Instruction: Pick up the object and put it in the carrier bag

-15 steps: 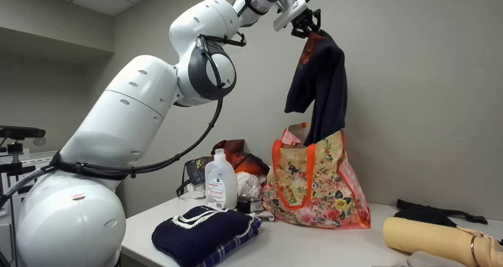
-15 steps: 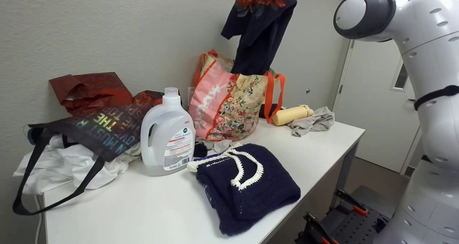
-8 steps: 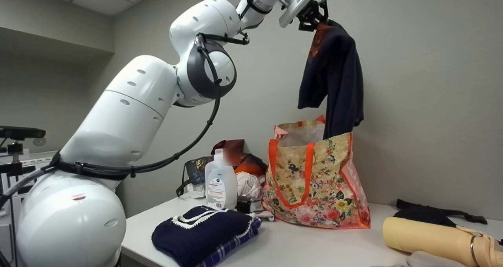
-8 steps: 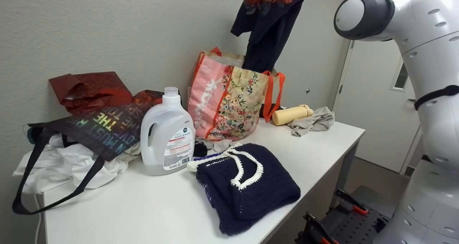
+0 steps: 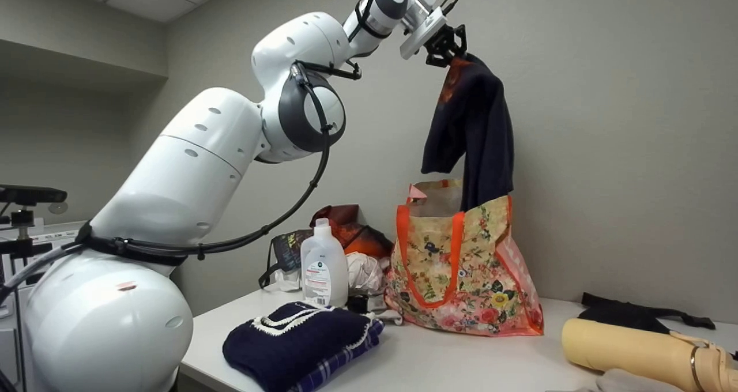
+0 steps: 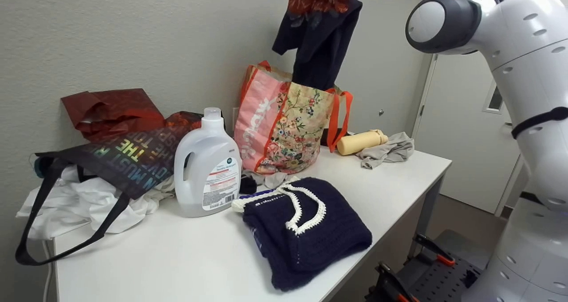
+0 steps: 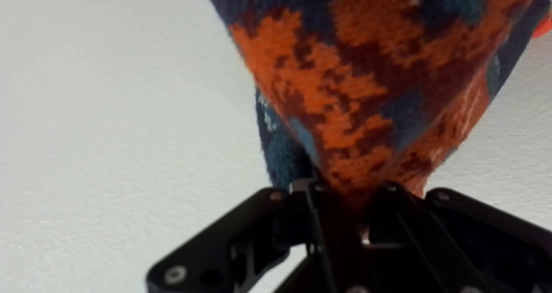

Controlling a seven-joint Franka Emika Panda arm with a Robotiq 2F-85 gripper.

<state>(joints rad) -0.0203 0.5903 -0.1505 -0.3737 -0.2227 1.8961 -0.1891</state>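
Plain grey wall (image 5: 622,127) backs the scene behind your black 2-fingered pincer (image 7: 354,190), and a flat white tabletop (image 6: 186,262) spreads well below it. Standing on that surface beneath the pincer is a soft cream carrier bag (image 5: 481,265) with red, orange and green floral print and orange-red handles. From the pincer hangs the task's object, a limp dark navy cloth garment (image 5: 487,112) with rust-orange patterning. In both exterior views its longer end drops behind the bag's near rim, seemingly inside the mouth, while a shorter flap hangs above it. Folded navy cloth (image 6: 337,235) with white trim lies below and well apart from the pincer; a translucent plastic detergent bottle (image 6: 208,160) stands near the bag. Smallest, the pincer's fingertips (image 7: 396,207) in the wrist view are drawn close together, pinching rust-orange cloth.

Your step looks like placing, with release not yet made. Next likely calls for lowering the pincer, edging it toward the bottle's side, where more of the mouth shows, until the flap is inside. Only then part the fingertips; let go this high and the cloth could slump over the rim.
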